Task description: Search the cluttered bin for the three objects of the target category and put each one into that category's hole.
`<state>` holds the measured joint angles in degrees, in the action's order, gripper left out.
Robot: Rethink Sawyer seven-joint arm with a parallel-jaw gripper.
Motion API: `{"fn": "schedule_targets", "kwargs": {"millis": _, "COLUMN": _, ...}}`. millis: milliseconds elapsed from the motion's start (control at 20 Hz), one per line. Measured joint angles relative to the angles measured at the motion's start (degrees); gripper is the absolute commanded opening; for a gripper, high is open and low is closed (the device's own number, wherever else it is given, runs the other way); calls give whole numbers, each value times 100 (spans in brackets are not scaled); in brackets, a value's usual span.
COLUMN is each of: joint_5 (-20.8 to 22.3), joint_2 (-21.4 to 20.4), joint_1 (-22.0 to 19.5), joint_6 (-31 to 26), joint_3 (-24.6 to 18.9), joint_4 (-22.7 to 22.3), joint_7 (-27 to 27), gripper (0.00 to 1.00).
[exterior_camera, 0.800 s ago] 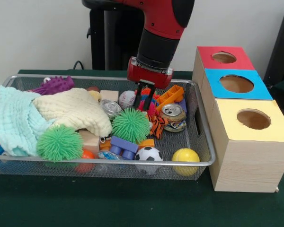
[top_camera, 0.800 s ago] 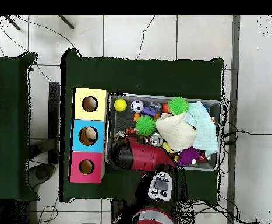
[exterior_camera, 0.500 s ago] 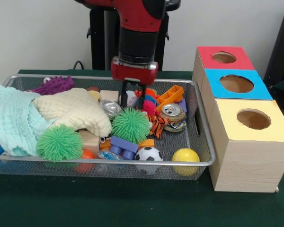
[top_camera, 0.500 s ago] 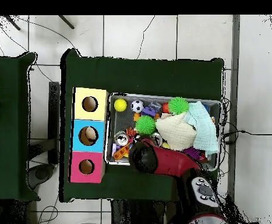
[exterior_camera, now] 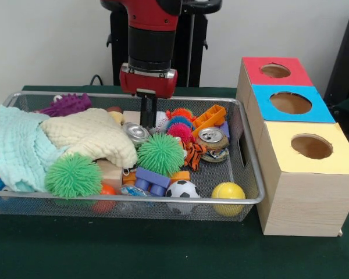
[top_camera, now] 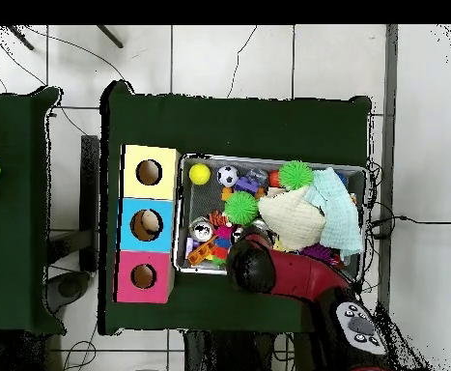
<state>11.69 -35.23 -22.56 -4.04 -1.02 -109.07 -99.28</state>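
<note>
Front view: the red and black Sawyer arm [exterior_camera: 148,35] drops into a wire-mesh bin [exterior_camera: 244,145] on a green table [exterior_camera: 163,256], its gripper [exterior_camera: 148,113] hanging with fingers drawn close together and nothing visibly pinched, just above a crushed silver can [exterior_camera: 136,133]. At the gripper's 3 o'clock sit small spiky balls [exterior_camera: 178,125], and beyond them a second can [exterior_camera: 212,141]. A green spiky ball [exterior_camera: 160,153] lies at its 5 o'clock; a soccer ball [exterior_camera: 182,192] and a yellow ball [exterior_camera: 228,196] rest by the bin's near rim. Cream and mint cloths [exterior_camera: 58,139] cover the bin's 9 o'clock side. Beside the bin stands the wooden sorting box with red [exterior_camera: 275,70], blue [exterior_camera: 290,103] and yellow [exterior_camera: 312,146] holes. Which category is the target cannot be told.
</note>
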Motion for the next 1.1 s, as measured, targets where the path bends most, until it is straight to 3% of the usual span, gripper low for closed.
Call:
{"fn": "schedule_targets", "kwargs": {"millis": 400, "joint_5": 198, "joint_2": -24, "joint_1": -5, "joint_6": 252, "joint_3": -408, "joint_4": 0, "joint_7": 0, "gripper": 0}}
{"fn": "schedule_targets", "kwargs": {"millis": 450, "joint_5": 234, "joint_2": -38, "joint_1": -18, "joint_6": 324, "joint_3": -558, "joint_4": 0, "joint_7": 0, "gripper": 100}}
{"fn": "schedule_targets", "kwargs": {"millis": 1100, "joint_5": 236, "joint_2": -219, "joint_1": 5, "joint_6": 331, "joint_3": -748, "joint_4": -2, "joint_7": 0, "gripper": 100}}
